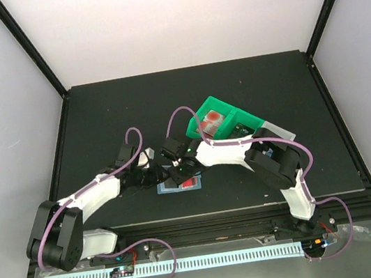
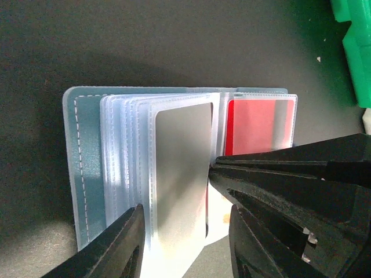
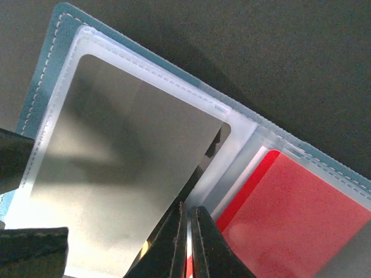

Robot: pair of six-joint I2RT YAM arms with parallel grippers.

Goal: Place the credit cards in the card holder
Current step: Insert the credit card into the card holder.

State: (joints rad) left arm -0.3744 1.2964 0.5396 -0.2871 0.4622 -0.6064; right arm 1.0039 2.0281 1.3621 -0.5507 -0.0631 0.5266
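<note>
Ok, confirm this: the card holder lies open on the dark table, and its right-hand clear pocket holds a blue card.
Not right. The card holder does lie open on the dark table, but the card in its right-hand clear pocket is red, not blue; the left wrist view shows it.

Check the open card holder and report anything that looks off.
Nothing looks off: no card pokes out by the spine of the card holder. The red card sits neatly.
</note>
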